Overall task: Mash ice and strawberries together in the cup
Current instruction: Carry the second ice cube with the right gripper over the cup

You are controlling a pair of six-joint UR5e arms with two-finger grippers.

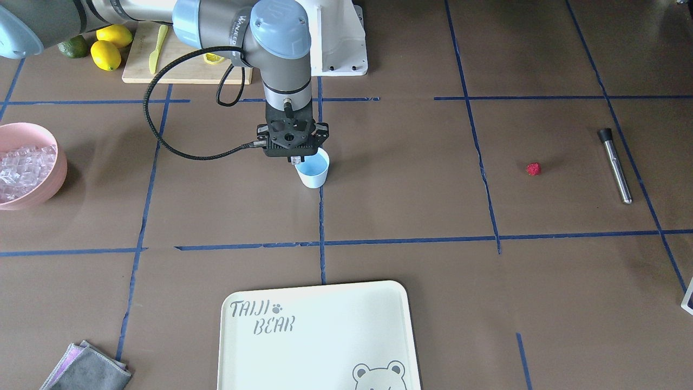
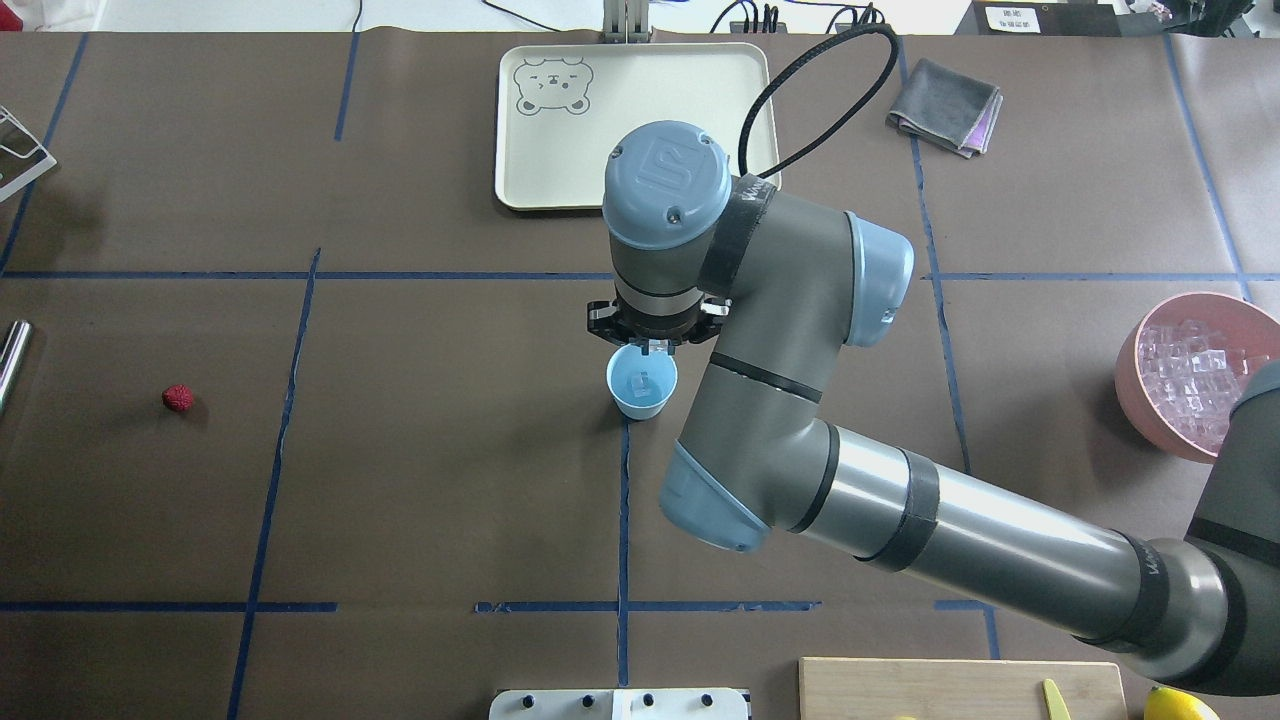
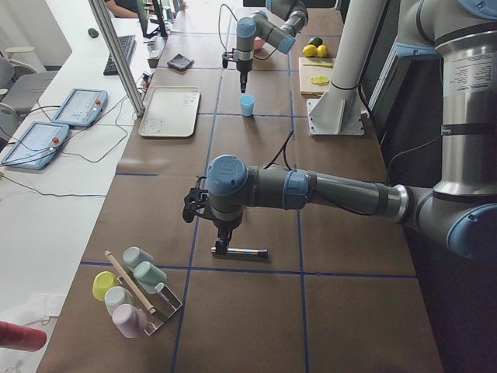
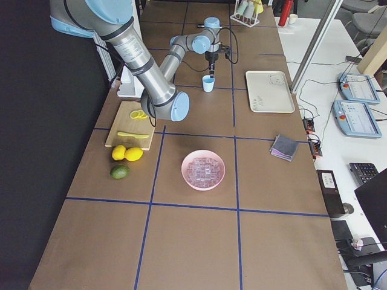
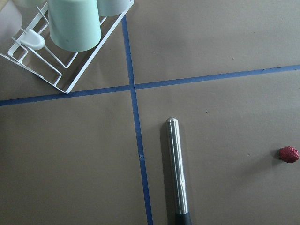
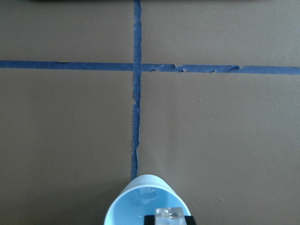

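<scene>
One small clear ice cube [image 6: 169, 214] is pinched in the right end effector [image 1: 296, 161] — straight above the mouth of the small pale-blue tapered plastic cup [image 1: 314, 174].

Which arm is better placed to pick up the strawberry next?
Left. The left gripper hangs above the metal pestle, close to the strawberry; the right gripper holds an ice cube over the cup, far from it.

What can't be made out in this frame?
Left gripper: open, but the gap is hard to make out; it shows only in the exterior left view.
Cup contents: the right gripper, holding an ice cube, covers part of the mouth in the front-facing view; too small overhead.
Metal rod: cut off by the overhead view's left edge.
</scene>
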